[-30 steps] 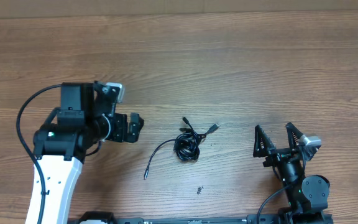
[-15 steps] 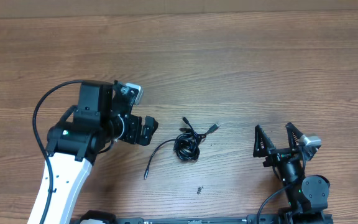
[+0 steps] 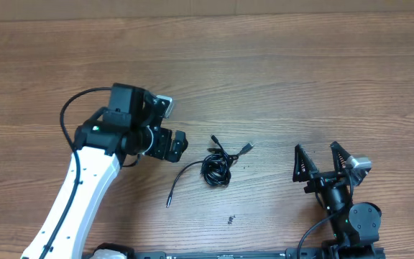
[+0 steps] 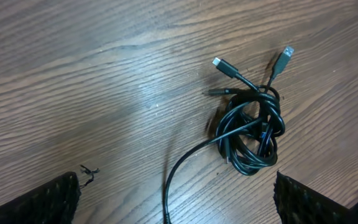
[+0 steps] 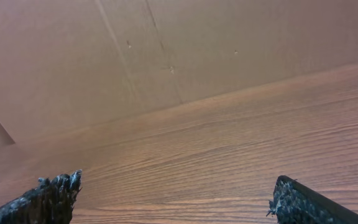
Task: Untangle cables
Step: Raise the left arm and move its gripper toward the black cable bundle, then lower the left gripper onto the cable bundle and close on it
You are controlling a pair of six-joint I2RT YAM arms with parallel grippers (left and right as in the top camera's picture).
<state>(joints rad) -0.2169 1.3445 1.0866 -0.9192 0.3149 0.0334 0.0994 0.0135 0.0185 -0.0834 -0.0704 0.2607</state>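
Left gripper (image 3: 180, 144) fingers spread, empty. Cables (image 4: 250, 134) knotted just ahead of them, off-centre; a loose strand (image 4: 176, 174) runs back between them. I'd pinch that strand, not the knot. Right gripper (image 3: 320, 160) spread, empty, well apart from the cables.

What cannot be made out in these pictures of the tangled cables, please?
- Left wrist: strand crossings inside the knot of thin black cables; overlapping loops hide them.
- Left wrist: the end of the long loose strand, cut off by the bottom edge.
- Overhead: the small dark speck on the wooden table, too small to identify.
- Right wrist: no cables in view.
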